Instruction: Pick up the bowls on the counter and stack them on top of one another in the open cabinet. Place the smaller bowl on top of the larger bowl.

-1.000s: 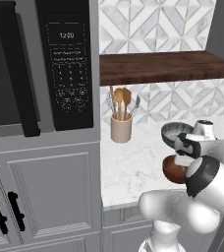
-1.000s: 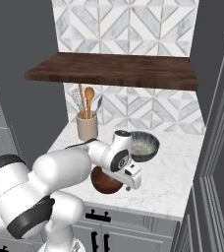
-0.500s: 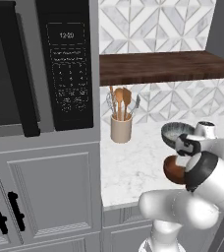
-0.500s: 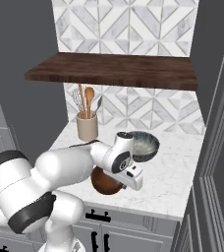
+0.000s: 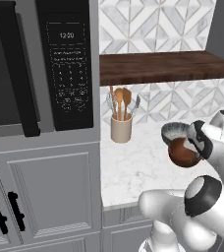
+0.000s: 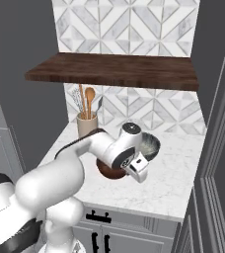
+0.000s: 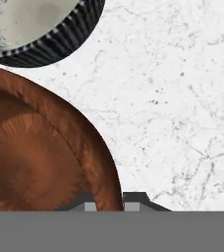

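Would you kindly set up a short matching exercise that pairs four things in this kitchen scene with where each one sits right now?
Things:
1. smaller bowl
2. larger bowl
3. utensil holder
4. open cabinet

Places:
A. mounted on the tiled wall above the counter
B. near the back wall, just beyond the reddish-brown bowl
C. straddled at its rim by the gripper
D. in the counter's back corner, holding wooden spoons

Pairs: 1-C, 2-B, 3-D, 4-A
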{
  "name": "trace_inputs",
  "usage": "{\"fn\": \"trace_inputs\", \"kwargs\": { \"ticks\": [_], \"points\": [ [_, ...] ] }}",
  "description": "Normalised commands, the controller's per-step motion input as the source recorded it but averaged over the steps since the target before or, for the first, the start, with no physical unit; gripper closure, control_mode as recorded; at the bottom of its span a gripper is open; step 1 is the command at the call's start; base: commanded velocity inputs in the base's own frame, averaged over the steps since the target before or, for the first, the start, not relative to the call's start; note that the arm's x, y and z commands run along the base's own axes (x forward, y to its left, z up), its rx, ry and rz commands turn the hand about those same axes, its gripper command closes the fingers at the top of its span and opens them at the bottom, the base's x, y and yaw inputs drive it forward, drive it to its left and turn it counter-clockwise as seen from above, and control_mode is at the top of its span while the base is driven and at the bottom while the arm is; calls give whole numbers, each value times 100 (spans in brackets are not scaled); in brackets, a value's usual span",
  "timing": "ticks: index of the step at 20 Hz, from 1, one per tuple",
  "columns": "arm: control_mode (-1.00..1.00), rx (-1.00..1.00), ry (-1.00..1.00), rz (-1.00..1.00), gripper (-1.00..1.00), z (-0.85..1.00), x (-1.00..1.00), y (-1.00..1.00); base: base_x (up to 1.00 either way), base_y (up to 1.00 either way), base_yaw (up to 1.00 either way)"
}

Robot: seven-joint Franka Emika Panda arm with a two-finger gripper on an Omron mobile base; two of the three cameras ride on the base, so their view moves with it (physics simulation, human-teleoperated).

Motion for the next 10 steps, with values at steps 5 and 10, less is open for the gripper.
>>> {"fn": "trace_inputs", "kwargs": {
  "ticks": [5, 10],
  "points": [
    [-100, 13, -18, -44, 100, 95, 34, -26, 0, 0, 0],
    [-100, 14, -3, -31, 100, 59, 66, -22, 0, 0, 0]
  ]
}}
